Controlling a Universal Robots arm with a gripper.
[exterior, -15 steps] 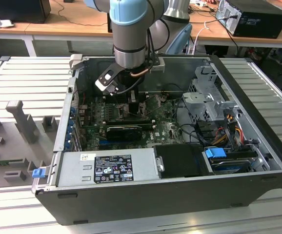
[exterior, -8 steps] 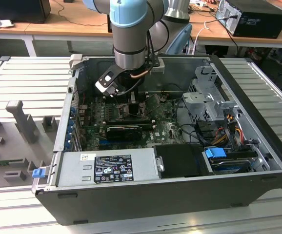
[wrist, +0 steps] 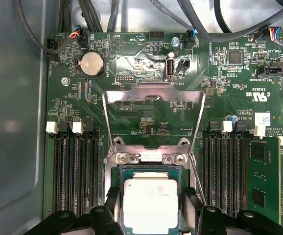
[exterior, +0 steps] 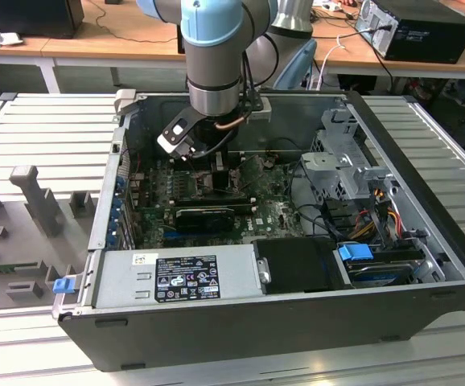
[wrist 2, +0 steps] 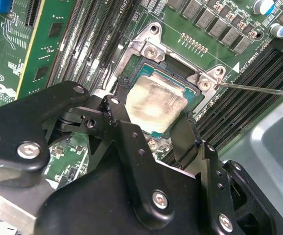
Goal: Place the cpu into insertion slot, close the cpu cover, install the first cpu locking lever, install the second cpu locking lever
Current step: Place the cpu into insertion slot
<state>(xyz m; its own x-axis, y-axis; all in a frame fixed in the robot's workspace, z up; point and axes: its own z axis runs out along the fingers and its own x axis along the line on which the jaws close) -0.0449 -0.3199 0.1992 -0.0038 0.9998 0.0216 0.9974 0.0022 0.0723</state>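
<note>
One cpu, silver-grey top upward, flat and level within the insertion slot, with the black surround visible past its edges in both wrist views. Two black fingers of the gripper on either side of the chip, open and not gripping it. Just beyond the socket, the cpu cover swung up and open on its hinge, with green motherboard visible through its square cut-out. One thin locking lever standing free, angled away from a corner of the socket. Rows of long black memory slots on both sides of the socket. In the exterior view, the arm at the upper middle of the frame, wrist pointed nearly straight down into the open computer case, tool end over the board near frame centre. Grey power supply along the case's near wall, lower middle of the frame, well apart from the gripper.
</note>
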